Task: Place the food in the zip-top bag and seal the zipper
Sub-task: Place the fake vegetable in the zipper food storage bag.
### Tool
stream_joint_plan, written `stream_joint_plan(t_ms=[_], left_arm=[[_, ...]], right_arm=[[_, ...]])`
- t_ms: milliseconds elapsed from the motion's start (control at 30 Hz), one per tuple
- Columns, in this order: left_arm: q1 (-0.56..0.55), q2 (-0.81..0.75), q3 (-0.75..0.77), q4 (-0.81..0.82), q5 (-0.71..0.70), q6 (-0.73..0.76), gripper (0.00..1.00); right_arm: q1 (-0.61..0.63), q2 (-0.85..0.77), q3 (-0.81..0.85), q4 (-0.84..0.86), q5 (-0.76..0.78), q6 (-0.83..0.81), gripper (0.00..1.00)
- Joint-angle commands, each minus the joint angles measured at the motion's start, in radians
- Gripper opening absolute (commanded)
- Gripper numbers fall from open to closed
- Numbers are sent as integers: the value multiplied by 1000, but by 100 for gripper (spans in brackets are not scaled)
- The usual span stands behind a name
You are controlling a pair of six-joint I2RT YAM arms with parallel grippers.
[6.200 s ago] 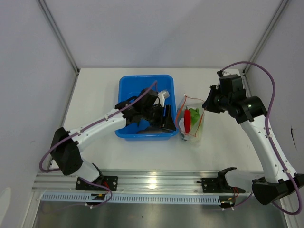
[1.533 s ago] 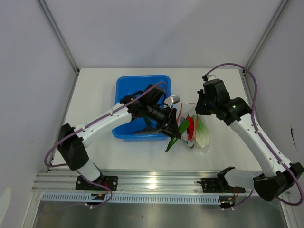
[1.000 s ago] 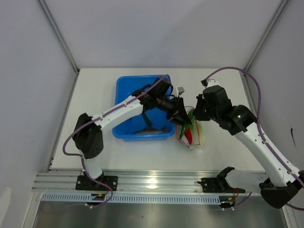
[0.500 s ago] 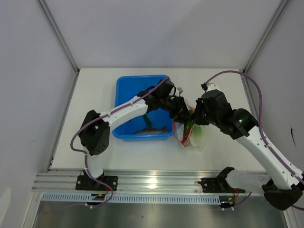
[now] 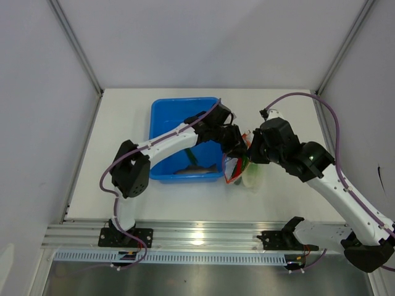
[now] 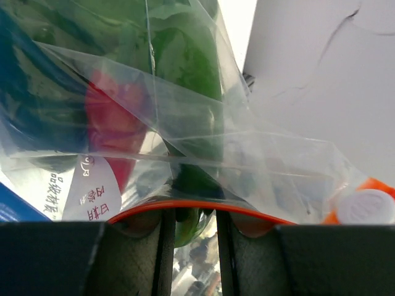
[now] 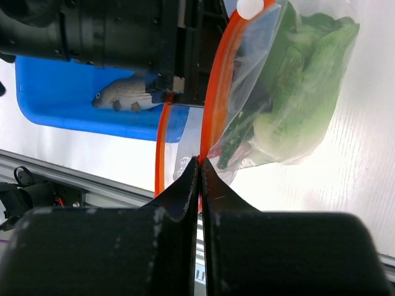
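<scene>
Right gripper [image 7: 200,161] pinches the zipper [image 7: 213,105]; left gripper [image 6: 189,217] clasps a green pod [image 6: 188,229] at the zip-top bag's [image 7: 296,92] mouth. Dropped early, it could snag there.

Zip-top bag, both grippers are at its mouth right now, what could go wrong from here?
1. The left gripper holds a green pod right at the zipper. If it lets go here, the pod may lie across the strip and block the seal.
2. The right gripper pinches the zip-top bag at only one spot on its rim. A push from the pod could pull the thin plastic loose and spill the cabbage.
</scene>
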Motion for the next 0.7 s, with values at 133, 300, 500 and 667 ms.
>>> stream_joint_plan(t_ms=[133, 300, 500, 667], left_arm=[[-71, -17, 56, -11, -48, 158, 43], [-80, -121, -30, 38, -48, 266, 62], [-80, -264, -98, -2, -99, 374, 72], [-80, -336, -96, -65, -178, 439, 100]], right_arm=[[10, 6, 89, -13, 65, 20, 0], [-50, 14, 99, -39, 58, 10, 0], [-157, -8, 89, -67, -22, -28, 0], [-216, -37, 89, -105, -51, -60, 0]])
